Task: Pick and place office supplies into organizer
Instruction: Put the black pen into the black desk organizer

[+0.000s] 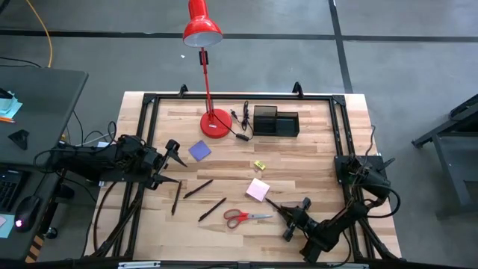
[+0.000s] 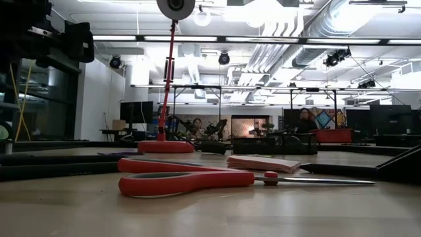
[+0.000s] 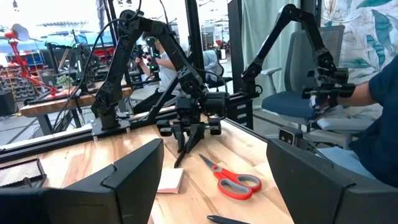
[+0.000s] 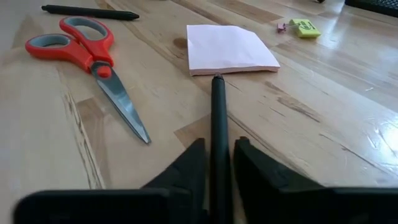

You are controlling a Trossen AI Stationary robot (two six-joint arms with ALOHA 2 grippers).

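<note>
The organizer (image 1: 275, 121) is too small in the high view to count its compartments or see any contents. In the right wrist view the pen (image 4: 218, 140) runs down between the right tool (image 4: 217, 163) fingers, its lower end hidden. The low view cuts off the lamp (image 2: 172, 8) head.

A light wooden table (image 1: 314, 161) with a black frame along its edges is seen from above. A red desk lamp (image 1: 214, 124) is placed on its round base at the far side, and the black organizer (image 1: 275, 122) is set just beside it. Near the middle, a purple-blue pad (image 1: 199, 151) and a tiny yellow piece (image 1: 259, 165) are laid well apart. A pink note pad (image 1: 258, 189) is found closer to the front. The red-handled scissors (image 1: 243, 217) are laid flat near the front edge. Three dark pens (image 1: 211, 209) are spread to the left of the scissors. A fourth dark pen (image 4: 218, 134) is held in the right gripper with its tip at the edge of the pink pad.
</note>
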